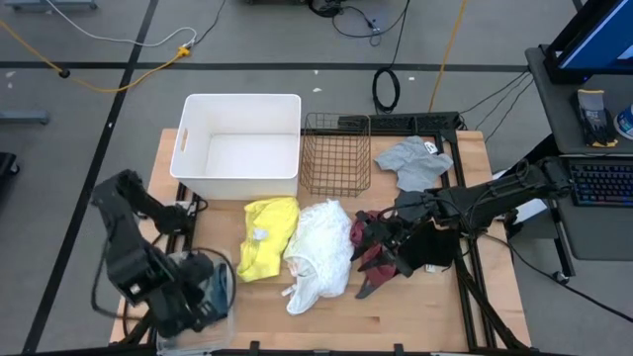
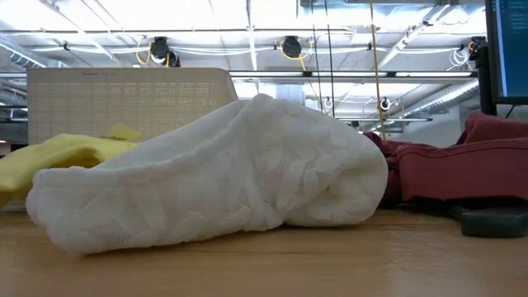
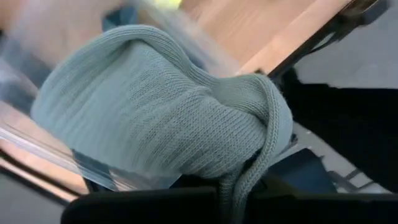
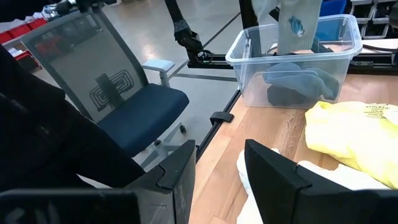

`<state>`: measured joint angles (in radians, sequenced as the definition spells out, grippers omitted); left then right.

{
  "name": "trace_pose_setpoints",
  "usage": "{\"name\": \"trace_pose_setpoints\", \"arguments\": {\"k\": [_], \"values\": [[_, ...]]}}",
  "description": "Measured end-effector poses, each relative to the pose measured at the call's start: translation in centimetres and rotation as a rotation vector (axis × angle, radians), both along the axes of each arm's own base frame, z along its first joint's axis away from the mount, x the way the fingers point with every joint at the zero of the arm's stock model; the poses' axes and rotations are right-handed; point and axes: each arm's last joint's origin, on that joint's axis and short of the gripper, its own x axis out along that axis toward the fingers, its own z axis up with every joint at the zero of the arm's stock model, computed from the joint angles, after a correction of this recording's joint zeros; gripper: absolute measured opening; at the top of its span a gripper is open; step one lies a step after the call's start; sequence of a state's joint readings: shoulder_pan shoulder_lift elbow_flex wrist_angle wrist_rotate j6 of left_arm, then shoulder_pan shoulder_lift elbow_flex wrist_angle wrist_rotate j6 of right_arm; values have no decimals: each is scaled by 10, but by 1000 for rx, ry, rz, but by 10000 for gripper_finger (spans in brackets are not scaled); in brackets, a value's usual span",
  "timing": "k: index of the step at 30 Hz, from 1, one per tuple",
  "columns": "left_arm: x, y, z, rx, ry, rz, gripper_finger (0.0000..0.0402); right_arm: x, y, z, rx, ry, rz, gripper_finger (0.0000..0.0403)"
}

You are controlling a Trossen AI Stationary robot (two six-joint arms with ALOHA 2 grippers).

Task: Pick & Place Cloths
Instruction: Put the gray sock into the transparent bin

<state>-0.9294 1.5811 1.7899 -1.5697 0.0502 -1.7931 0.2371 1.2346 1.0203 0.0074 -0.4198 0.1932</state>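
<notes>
The wooden table (image 1: pixel 415 316) carries cloths (yellow (image 1: pixel 268 238), white (image 1: pixel 320 252)), bin (image 1: pixel 240 145), basket (image 1: pixel 335 154).

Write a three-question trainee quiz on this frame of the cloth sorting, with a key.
1. True or false: the white bin holds cloths.
2. Which cloth lies between the yellow cloth and the maroon cloth?
3. Over which container is the left gripper: (a) wire basket, (b) clear tub, (c) white bin?

Key: 1. False, none visible inside. 2. The white cloth. 3. (b), holding a sage green cloth.
</notes>
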Motion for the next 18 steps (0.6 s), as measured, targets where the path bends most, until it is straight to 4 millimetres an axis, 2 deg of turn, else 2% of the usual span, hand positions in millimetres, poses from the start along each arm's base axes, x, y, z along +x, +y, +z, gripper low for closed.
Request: {"name": "trace_pose_setpoints", "arguments": {"k": [5, 18], "values": [[-2, -14, -31, 58, 131, 21, 0, 0, 0, 0, 3, 6, 0, 132], [3, -22, -92, 75, 158, 36, 0, -2, 0, -5, -7, 57, -1, 132]]}}
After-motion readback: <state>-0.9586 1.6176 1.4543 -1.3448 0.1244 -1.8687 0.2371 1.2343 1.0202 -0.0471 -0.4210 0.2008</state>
